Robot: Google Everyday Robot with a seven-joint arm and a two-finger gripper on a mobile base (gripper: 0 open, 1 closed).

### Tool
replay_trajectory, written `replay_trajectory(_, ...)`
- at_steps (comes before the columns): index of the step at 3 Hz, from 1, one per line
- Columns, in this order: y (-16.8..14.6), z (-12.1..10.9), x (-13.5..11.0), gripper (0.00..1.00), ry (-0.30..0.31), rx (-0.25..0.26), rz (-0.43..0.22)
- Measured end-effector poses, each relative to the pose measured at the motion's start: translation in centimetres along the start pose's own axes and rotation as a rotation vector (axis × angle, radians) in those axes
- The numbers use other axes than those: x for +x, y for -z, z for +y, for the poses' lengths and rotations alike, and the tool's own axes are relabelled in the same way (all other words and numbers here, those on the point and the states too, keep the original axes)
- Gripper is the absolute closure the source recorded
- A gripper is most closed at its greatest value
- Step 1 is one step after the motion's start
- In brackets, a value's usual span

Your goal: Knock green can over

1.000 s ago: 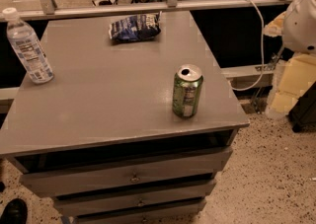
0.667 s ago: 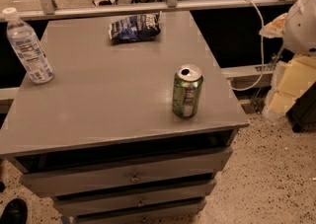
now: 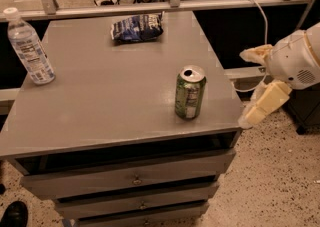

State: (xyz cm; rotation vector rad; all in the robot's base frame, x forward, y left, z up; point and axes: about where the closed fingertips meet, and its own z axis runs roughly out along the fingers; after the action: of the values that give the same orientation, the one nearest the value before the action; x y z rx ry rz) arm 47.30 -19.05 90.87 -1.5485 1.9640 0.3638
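The green can (image 3: 190, 93) stands upright near the right front corner of the grey cabinet top (image 3: 110, 91). It has a silver top with an open mouth and a pale label patch. My gripper (image 3: 248, 87) hangs off the cabinet's right edge, right of the can and at about its height. Its two cream fingers (image 3: 265, 105) are spread apart with nothing between them, the lower fingertip close to the cabinet's corner. It does not touch the can.
A clear plastic water bottle (image 3: 29, 47) stands at the left edge of the top. A dark blue snack bag (image 3: 137, 27) lies at the back middle. Drawers sit below the top. A metal rail (image 3: 150, 7) runs behind. A white cable (image 3: 261, 16) hangs at the right.
My gripper has moved a little left, closer to the cabinet's right edge and the can. The can, bottle and bag have not moved.
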Motion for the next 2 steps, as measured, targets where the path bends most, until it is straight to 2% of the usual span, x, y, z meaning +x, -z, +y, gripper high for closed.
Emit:
replay_trajectory(1,-3.4,-0.6,-1.2,0.00,-0.023,-0.033,-0.204)
replay_trajectory(2,-6.2,-1.1,-3.0,0.00,-0.037,-0.059,-0.372)
